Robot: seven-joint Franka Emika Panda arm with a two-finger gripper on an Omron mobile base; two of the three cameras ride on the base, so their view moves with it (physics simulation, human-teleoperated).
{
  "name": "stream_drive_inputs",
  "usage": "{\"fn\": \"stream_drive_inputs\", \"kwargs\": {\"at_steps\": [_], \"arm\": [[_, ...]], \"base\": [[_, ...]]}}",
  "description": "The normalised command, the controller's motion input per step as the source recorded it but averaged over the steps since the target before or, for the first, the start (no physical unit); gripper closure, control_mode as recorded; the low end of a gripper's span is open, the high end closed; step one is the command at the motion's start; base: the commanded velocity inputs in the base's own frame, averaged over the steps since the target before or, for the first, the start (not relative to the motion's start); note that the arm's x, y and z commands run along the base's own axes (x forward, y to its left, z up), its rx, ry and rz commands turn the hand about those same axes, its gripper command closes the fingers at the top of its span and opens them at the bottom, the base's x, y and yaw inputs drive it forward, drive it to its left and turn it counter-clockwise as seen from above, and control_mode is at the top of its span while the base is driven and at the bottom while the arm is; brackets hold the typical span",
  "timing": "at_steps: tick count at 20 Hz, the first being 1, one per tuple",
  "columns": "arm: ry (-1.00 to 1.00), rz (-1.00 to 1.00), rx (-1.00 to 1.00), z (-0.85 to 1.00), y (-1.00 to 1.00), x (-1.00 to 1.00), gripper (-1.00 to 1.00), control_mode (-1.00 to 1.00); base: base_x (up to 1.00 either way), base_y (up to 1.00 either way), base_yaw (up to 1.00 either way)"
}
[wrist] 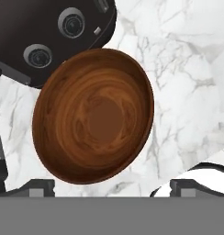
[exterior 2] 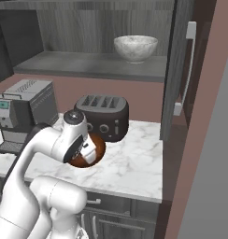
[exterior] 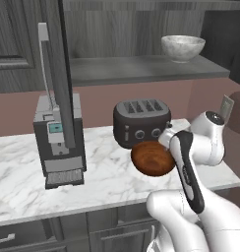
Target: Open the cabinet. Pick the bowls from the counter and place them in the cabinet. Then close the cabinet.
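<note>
Now the released tool (wrist: 112, 187) hovers over the brown bowl (wrist: 93, 114) beside the toaster (exterior: 141, 121); straddle its rim before clenching.

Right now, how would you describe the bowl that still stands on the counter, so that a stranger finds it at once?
Look at the white marble counter and find the black toaster near its middle. Right in front of the toaster sits the brown bowl. It is glossy reddish-brown with a wood grain, unlike the pale grey-white bowl up on the cabinet shelf.

cabinet (exterior 2: 174, 70) doors stand open; pale bowl (exterior 2: 135, 47) upright on its shelf, brown bowl (wrist: 93, 114) upright on my counter.
</note>
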Motion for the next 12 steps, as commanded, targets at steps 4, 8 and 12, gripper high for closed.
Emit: {"fn": "stream_drive_inputs", "kwargs": {"at_steps": [4,8,12], "arm": [[0.00,0.00,0.00,-0.10,-0.17,0.22,-1.00,-1.00],[0.05,0.00,0.00,-0.14,-0.16,0.18,-1.00,-1.00],[0.04,0.00,0.00,-0.12,-0.08,0.14,-1.00,-1.00]], "base": [[0.00,0.00,0.00],[0.00,0.00,0.00],[0.00,0.00,0.00]]}}
